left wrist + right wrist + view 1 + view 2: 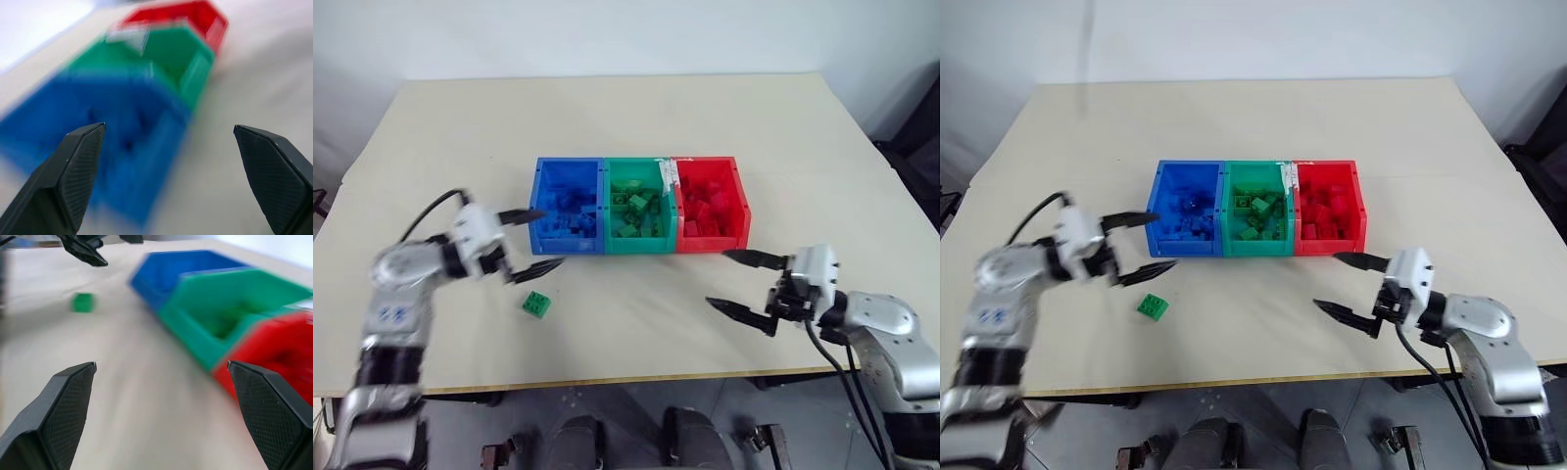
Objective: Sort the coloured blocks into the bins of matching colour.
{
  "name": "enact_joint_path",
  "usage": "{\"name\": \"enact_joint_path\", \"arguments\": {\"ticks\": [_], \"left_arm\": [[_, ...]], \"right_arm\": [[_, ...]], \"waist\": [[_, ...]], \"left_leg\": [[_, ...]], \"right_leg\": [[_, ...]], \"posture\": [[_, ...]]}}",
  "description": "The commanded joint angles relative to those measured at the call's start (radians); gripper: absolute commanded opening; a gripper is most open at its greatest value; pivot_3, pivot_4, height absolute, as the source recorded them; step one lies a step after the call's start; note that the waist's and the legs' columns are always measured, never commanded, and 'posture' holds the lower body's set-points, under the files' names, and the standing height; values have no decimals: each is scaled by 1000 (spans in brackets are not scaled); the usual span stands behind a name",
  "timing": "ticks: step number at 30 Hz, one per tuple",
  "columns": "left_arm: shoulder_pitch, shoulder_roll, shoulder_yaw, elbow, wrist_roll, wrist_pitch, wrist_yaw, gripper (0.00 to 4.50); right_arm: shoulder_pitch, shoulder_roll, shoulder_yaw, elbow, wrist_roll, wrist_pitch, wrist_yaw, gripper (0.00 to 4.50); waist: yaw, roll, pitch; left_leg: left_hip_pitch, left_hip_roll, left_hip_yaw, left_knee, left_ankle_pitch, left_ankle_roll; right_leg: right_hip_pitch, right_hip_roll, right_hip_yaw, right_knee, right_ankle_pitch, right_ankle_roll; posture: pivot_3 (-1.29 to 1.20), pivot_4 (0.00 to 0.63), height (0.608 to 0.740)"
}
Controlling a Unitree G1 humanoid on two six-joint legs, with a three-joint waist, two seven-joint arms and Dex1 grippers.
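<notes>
One green block (536,305) loose on the desk (636,333), just below the left gripper (540,239), fingers apart and empty. Right gripper (736,280) likewise spread, well apart. Bins (639,208) beyond. Risk: nudging the block away during approach.

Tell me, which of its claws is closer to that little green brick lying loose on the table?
Left. The left end effector hangs just above the green brick; the right end effector is far across the table.

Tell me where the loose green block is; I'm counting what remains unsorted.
The green block lies on the table, in front of the blue bin, just below the left gripper.
</notes>
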Motion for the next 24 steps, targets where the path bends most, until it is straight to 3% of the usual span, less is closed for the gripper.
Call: {"name": "enact_joint_path", "arguments": {"ticks": [1,6,10,14,24], "left_arm": [[134,34,129,-91,-45,0,19,4466],[392,34,273,-176,-53,16,53,4466],[454,26,269,-269,-72,56,80,4466],[428,4,152,-366,-46,130,141,4466],[350,-142,-118,-536,94,467,500,4466]], "right_arm": [[-49,-8,32,25,-5,-29,74,4500],[-115,-7,88,100,-26,-56,172,4500],[-144,-1,97,141,-26,-65,207,4500],[-155,-1,96,179,-39,-80,223,4500],[-81,-20,52,142,-43,-73,186,4500]], "waist": [[6,0,0],[-4,-1,0],[3,0,0],[-1,0,0],[-1,0,0]], "left_leg": [[0,-1,-2,0,0,0],[0,-4,-4,0,-2,2],[0,-5,-6,-1,-2,2],[0,-5,-7,-1,-3,1],[0,-5,-6,-2,-3,1]], "right_leg": [[1,-2,-1,0,0,0],[2,-11,-4,-1,0,0],[2,-11,-8,-2,0,-1],[4,-11,-9,-6,-1,-1],[2,-8,-11,0,0,-1]], "posture": [[0,150,740],[0,150,740],[0,150,740],[0,150,740],[0,150,740]]}}
